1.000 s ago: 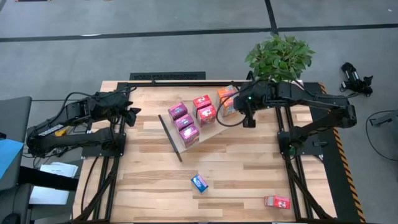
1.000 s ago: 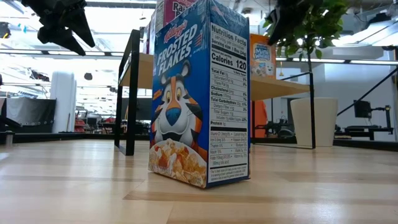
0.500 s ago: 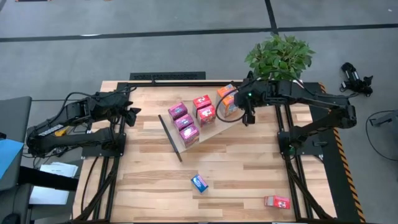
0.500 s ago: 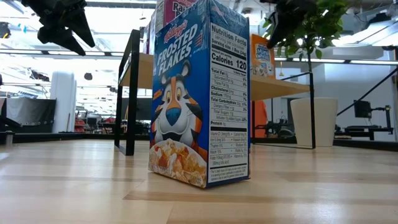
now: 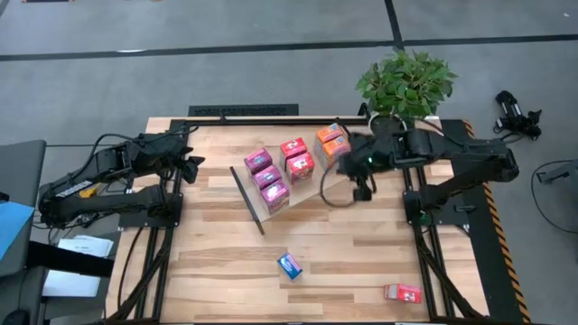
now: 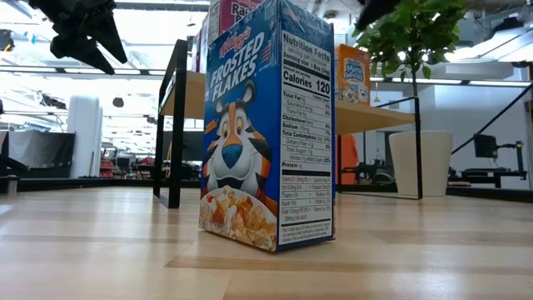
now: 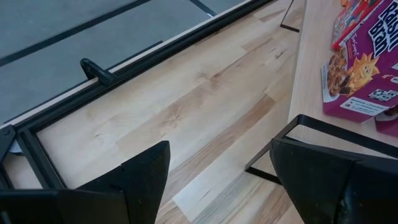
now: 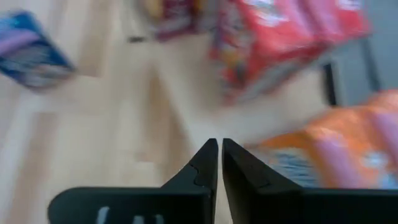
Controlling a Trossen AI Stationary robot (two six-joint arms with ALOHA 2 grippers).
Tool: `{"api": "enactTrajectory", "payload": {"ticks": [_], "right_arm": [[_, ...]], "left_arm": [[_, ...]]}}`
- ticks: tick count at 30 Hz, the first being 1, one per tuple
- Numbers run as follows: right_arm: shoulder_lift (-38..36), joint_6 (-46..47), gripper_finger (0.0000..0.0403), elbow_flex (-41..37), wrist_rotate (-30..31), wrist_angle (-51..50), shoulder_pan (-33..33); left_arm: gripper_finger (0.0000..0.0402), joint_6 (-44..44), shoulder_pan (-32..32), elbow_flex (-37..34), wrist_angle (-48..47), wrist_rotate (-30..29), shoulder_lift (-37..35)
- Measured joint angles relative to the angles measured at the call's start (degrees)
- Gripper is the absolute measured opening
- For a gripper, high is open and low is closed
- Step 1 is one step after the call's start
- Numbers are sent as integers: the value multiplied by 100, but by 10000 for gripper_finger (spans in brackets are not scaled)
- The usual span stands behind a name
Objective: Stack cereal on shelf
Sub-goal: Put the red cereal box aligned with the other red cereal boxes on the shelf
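Beside shelf (image 5: 302, 185): right fingers (image 8: 211, 163) clenched, empty; left fingers (image 7: 146, 171) spread; boxes blurred.

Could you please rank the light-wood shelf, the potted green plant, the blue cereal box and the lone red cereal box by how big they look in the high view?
1. Light-wood shelf with black end brackets
2. Potted green plant
3. Blue cereal box and lone red cereal box: both small and much alike, so I would not rank one above the other.

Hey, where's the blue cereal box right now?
In the high view the blue cereal box stands alone on the tabletop, on the near side of the shelf, with a red box off toward the right arm's side.
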Motion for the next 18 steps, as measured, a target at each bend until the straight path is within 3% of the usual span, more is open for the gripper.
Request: {"api": "enactTrajectory", "payload": {"ticks": [4, 10, 18], "right_arm": [[0, 1352, 56, 3, -149, -521, 664], [6, 4594, 84, -447, -216, -1750, 2016], [5, 7915, 178, -1171, -1012, -1488, 3982]], "left_arm": [[268, 0, 1, 2, -9, 2, -1], [268, 177, 1, 1, -27, 2, -1], [268, 398, 1, 1, -12, 0, 0]]}}
